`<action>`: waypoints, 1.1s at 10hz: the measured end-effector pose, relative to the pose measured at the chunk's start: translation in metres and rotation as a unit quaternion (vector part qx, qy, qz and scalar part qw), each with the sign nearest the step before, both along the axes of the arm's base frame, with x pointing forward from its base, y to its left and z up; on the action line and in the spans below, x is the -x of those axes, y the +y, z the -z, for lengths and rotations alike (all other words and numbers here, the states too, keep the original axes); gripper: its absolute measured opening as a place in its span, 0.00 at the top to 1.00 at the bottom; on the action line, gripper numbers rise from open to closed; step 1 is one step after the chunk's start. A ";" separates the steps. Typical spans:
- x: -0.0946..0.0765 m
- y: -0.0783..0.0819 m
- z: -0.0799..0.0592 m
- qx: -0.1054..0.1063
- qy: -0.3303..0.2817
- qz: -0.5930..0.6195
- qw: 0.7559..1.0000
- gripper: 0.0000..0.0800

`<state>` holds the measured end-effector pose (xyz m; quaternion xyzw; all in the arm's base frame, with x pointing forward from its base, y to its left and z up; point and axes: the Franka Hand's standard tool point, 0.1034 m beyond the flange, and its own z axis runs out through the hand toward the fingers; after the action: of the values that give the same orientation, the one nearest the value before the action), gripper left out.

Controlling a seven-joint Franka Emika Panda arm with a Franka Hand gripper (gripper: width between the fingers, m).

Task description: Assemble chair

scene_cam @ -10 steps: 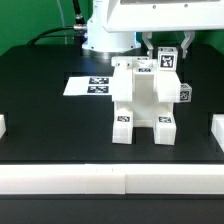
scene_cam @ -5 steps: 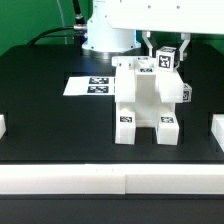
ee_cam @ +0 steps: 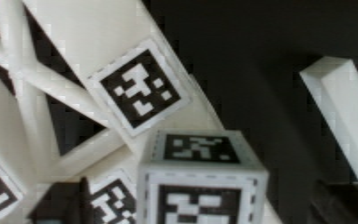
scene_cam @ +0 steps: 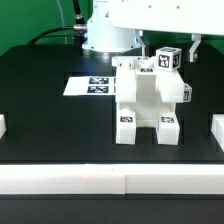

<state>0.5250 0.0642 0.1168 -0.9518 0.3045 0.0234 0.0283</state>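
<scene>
The chair [scene_cam: 145, 100] stands upright mid-table as one blocky white structure with tag stickers on its legs and side. Its topmost tagged block [scene_cam: 166, 58] sits at the back right corner. My gripper [scene_cam: 167, 48] hangs over that block, open. One light grey finger [scene_cam: 142, 43] is on the exterior view's left of the block and the other on its right, with a gap on each side. In the wrist view the tagged block [ee_cam: 202, 185] is close up, with the chair's slanted white bars [ee_cam: 51, 90] and another tag [ee_cam: 140, 88] beside it. My fingertips show at the lower left and lower right there.
The marker board [scene_cam: 95, 86] lies flat behind the chair toward the exterior view's left. A low white wall [scene_cam: 110, 182] runs along the front edge, with short white blocks at the left [scene_cam: 3, 126] and right [scene_cam: 215, 128] edges. The robot base [scene_cam: 108, 35] stands at the back.
The gripper's fingers have spread apart and let go of the chair's top tagged block. The chair has shifted slightly to the exterior view's right.
</scene>
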 end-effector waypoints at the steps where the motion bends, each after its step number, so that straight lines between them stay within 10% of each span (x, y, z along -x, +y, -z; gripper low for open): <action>1: 0.000 0.002 0.000 0.000 -0.001 -0.014 1.000 0.20; 6: -0.003 -0.003 0.000 -0.001 -0.023 -0.227 0.974 0.19; 11: -0.002 0.001 0.001 0.016 -0.031 -0.468 0.883 0.19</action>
<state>0.5268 0.0650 0.1159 -0.9842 -0.1769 -0.0008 0.0085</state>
